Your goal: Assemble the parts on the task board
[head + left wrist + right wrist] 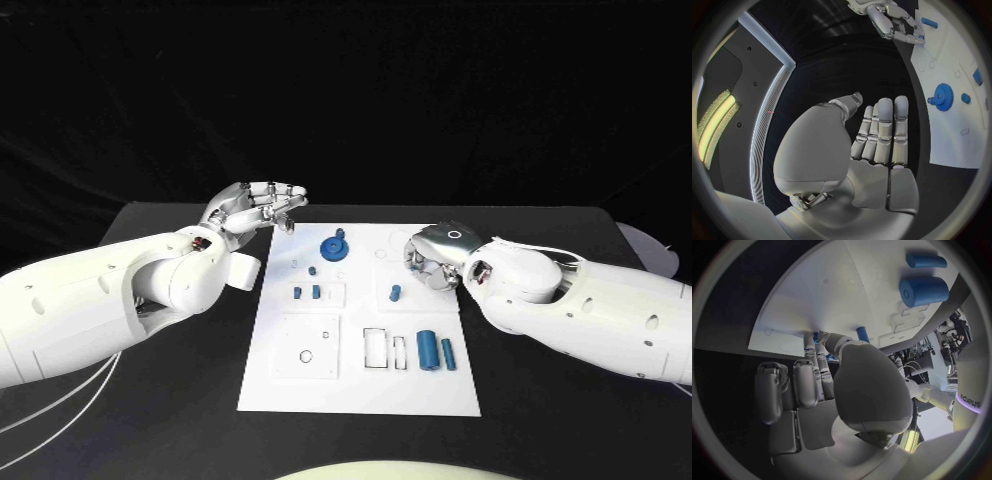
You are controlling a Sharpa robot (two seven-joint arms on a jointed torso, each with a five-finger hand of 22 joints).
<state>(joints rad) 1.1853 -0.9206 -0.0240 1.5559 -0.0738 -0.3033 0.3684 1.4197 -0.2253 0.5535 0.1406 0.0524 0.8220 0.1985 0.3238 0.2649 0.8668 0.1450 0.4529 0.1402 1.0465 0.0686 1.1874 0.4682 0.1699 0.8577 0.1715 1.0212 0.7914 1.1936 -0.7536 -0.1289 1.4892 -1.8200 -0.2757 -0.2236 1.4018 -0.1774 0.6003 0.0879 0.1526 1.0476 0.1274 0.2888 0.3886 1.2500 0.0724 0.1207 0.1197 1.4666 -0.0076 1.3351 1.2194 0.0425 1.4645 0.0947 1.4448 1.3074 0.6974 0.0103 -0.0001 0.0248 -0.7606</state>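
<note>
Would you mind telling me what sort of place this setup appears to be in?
Probably a robotics lab or test bench: a black table against a dark backdrop, a white task board with small blue parts, and cabled equipment in the right wrist view.

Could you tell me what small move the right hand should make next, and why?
Probably keep the right hand's fingertips closed on the small blue part between them. The hand hovers over the white board with that part visibly held, fingers pointing down next to a small blue peg; the left hand waits off the board's far corner.
</note>
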